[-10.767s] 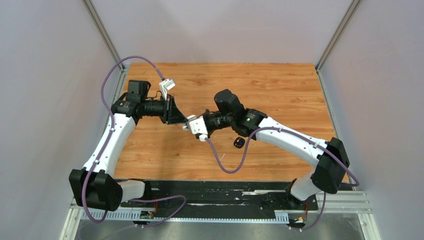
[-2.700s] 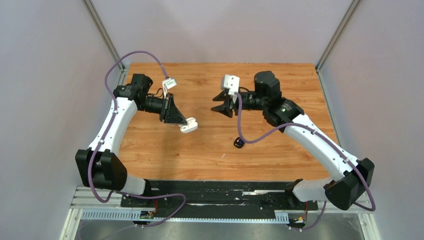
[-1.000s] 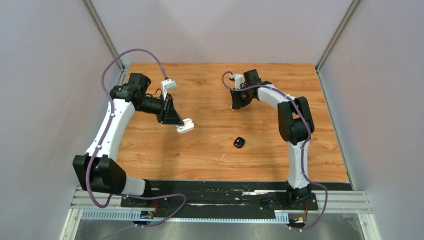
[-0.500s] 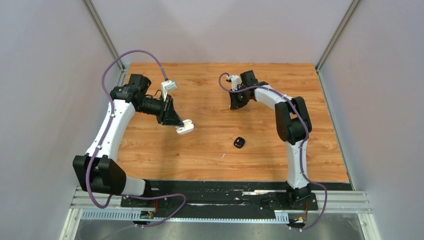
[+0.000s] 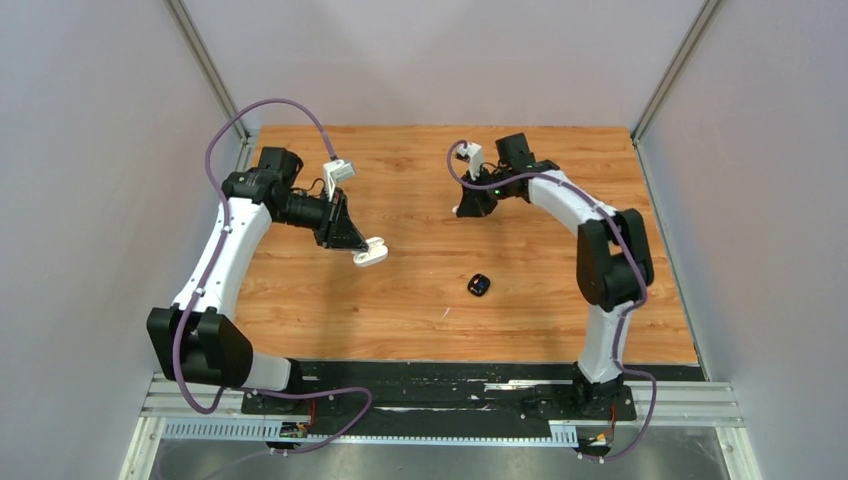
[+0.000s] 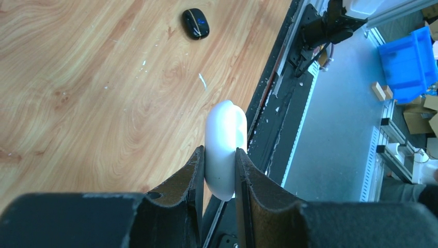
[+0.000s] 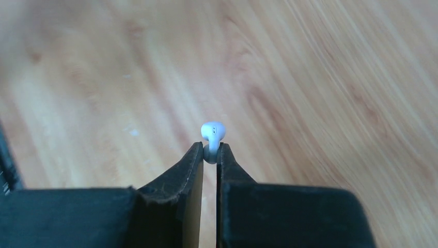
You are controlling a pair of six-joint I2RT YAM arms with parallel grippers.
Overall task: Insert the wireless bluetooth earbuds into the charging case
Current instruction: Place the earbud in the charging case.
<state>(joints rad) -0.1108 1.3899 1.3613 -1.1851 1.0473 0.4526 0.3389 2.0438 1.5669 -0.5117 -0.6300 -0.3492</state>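
Note:
My left gripper [image 5: 362, 249] is shut on a white pebble-shaped charging case [image 5: 371, 252] and holds it above the left-middle of the table; in the left wrist view the case [image 6: 224, 142] sits edge-on between the fingers. My right gripper [image 7: 209, 152] is shut on a tiny white earbud [image 7: 212, 132] at its fingertips, just above the wood. In the top view the right gripper [image 5: 462, 208] is over the far middle of the table. A glossy black case [image 5: 479, 285] lies on the table, also seen in the left wrist view [image 6: 196, 23].
The wooden table [image 5: 520, 320] is bounded by grey walls at both sides and a black rail [image 5: 440, 385] at the near edge. A small white speck [image 5: 445, 312] lies near the black case.
The right arm has swung from the table's middle to the far middle and is now moving fast. The left gripper has held the white case nearly still.

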